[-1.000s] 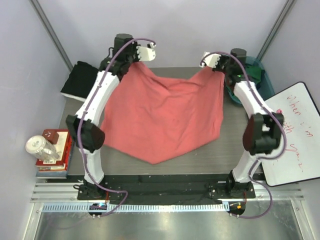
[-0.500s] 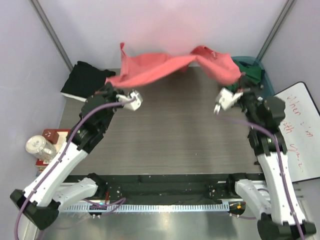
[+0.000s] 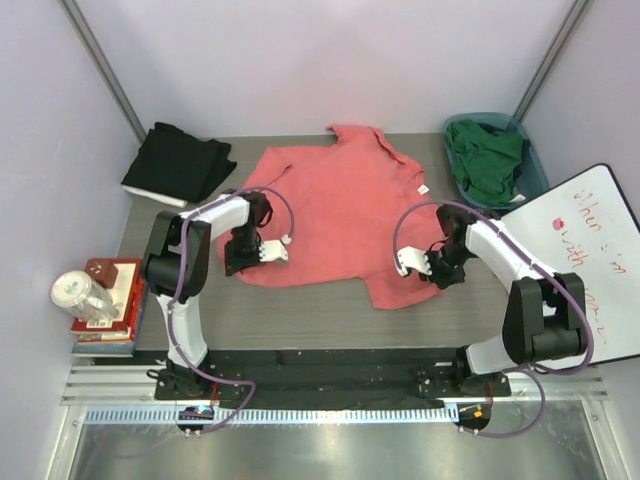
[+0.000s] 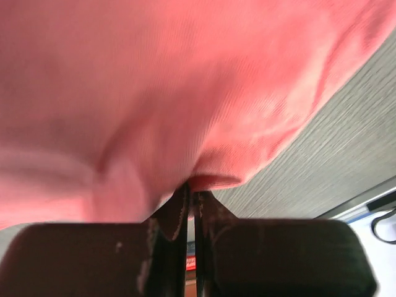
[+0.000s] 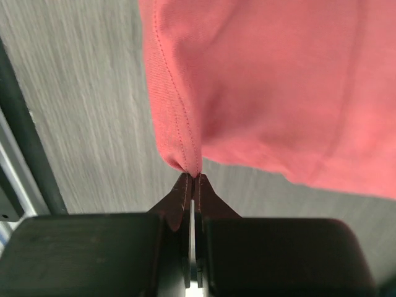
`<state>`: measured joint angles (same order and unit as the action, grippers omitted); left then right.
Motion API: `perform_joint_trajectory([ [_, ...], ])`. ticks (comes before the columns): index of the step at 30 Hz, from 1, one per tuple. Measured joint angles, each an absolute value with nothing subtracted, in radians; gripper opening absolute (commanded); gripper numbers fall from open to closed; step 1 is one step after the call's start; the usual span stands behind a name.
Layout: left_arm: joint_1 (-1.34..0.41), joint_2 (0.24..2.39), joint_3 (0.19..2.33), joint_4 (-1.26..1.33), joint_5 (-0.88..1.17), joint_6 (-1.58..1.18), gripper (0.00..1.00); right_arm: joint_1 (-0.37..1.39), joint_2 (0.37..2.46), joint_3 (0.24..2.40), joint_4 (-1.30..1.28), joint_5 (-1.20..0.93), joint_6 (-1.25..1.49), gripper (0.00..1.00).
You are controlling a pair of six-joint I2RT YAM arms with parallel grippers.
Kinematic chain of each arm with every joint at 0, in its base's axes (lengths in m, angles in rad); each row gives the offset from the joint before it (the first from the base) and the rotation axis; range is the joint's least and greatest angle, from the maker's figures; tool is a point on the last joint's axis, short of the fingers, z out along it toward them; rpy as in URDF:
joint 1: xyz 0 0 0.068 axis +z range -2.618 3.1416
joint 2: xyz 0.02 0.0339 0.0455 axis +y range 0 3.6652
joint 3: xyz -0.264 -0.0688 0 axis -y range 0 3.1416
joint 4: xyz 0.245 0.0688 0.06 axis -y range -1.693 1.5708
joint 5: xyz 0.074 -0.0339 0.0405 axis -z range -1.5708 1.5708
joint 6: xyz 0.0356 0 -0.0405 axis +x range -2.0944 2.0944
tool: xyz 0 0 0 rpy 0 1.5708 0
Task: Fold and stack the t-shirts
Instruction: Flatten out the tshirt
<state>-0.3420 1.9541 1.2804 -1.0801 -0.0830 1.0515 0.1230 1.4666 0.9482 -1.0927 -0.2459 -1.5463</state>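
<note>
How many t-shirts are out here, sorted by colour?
Coral-pink t-shirt: 1
Black t-shirt: 1
Dark green t-shirt: 1
Total: 3

3 shirts: coral-pink t-shirt [image 3: 340,215] at centre, black t-shirt [image 3: 178,163] at 10 o'clock, dark green t-shirt [image 3: 488,160] at 2 o'clock.
1 teal basket [image 3: 533,165], 2 o'clock.
1 whiteboard [image 3: 590,270], 4 o'clock.
1 jar [image 3: 83,296], 8 o'clock.
books [image 3: 118,310] beneath the jar: count unclear.
2 arms: left arm [image 3: 185,250], right arm [image 3: 510,255].
</note>
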Motion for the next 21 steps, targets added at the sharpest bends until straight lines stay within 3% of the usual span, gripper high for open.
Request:
perform_joint_trajectory([
  [9, -0.295, 1.892, 1.291, -1.189, -0.013, 1.077, 0.0, 0.125, 1.365, 0.965, -1.179, -0.214, -1.557, 0.01],
  [21, -0.297, 1.703, 1.179, -1.295, -0.007, 1.13, 0.0, 0.125, 1.294, 0.819, -1.234, -0.173, -1.568, 0.01],
])
